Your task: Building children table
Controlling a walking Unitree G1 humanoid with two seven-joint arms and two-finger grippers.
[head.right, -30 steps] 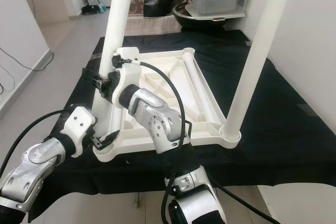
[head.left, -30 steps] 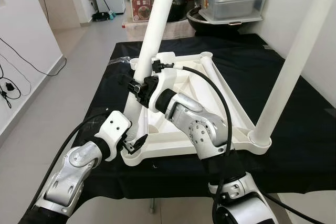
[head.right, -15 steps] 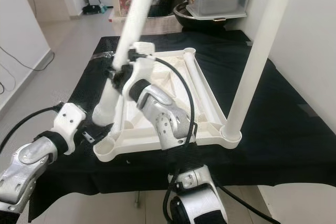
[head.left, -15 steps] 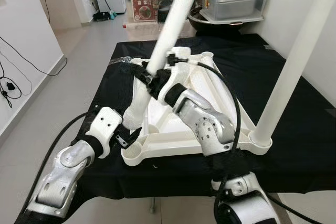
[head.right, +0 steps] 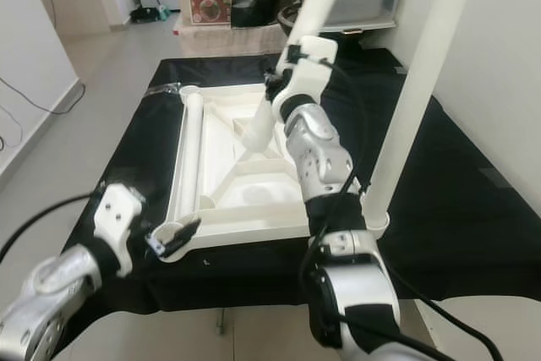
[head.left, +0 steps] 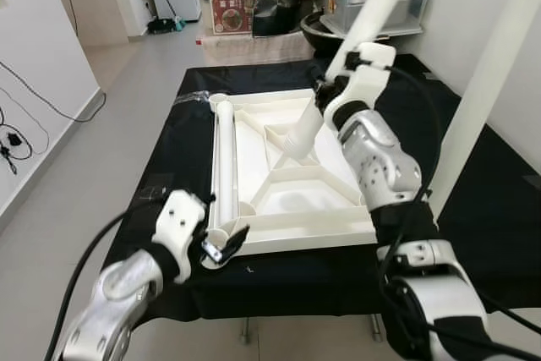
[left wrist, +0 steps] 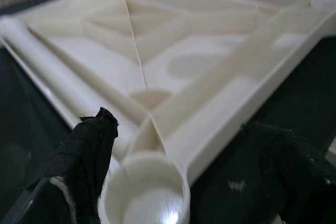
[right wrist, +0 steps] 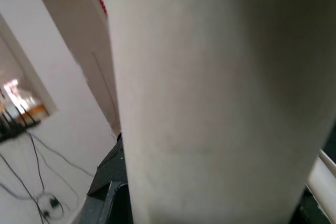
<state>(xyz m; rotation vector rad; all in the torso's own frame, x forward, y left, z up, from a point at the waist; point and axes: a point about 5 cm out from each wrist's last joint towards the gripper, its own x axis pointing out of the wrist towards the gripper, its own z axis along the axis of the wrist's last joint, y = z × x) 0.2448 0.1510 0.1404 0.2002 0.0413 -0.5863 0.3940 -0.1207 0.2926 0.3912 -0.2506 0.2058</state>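
White plastic table top [head.left: 279, 200] lies upside down on the black cloth [head.left: 177, 137]. Right gripper [head.left: 325, 90] clamps a tilted leg [head.left: 355, 48], its foot over the middle. Left gripper [head.left: 221, 243], fingers apart, sits beside the empty near-left socket [left wrist: 144, 195], nearer it.

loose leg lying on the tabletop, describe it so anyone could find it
On the black cloth lies the upturned white tabletop. Along its left edge, flat inside the rim, lies a white leg. Unlike the leg held tilted by the right claw and the upright leg, it lies horizontal.
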